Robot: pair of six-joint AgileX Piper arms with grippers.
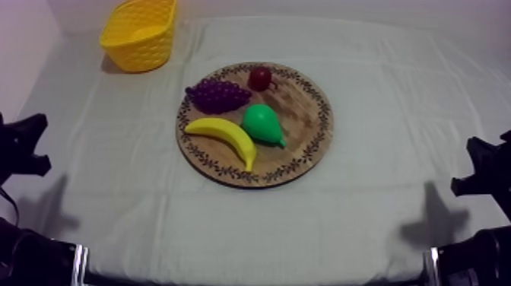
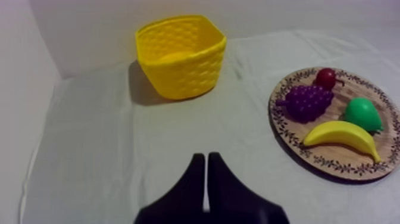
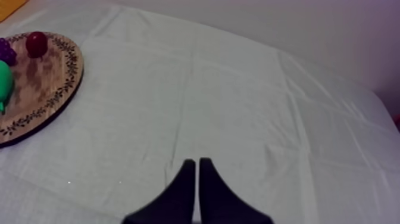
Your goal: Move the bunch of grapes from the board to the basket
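A purple bunch of grapes (image 1: 217, 94) lies on the far left part of the round wooden board (image 1: 304, 114), beside a small red fruit (image 1: 260, 77). The yellow basket (image 1: 141, 34) stands at the table's far left corner, apart from the board. My left gripper (image 2: 206, 162) hovers well above bare cloth, shut on nothing, with the basket (image 2: 181, 56) ahead of it and the grapes (image 2: 308, 101) off to its right. My right gripper (image 3: 196, 164) is shut on nothing too, over bare cloth to the right of the board (image 3: 41, 77).
A green pear (image 1: 262, 124) and a yellow banana (image 1: 224, 137) lie on the board's near half. Both arms are at the table's left (image 1: 23, 148) and right (image 1: 483, 171) edges. The cloth has folds and creases.
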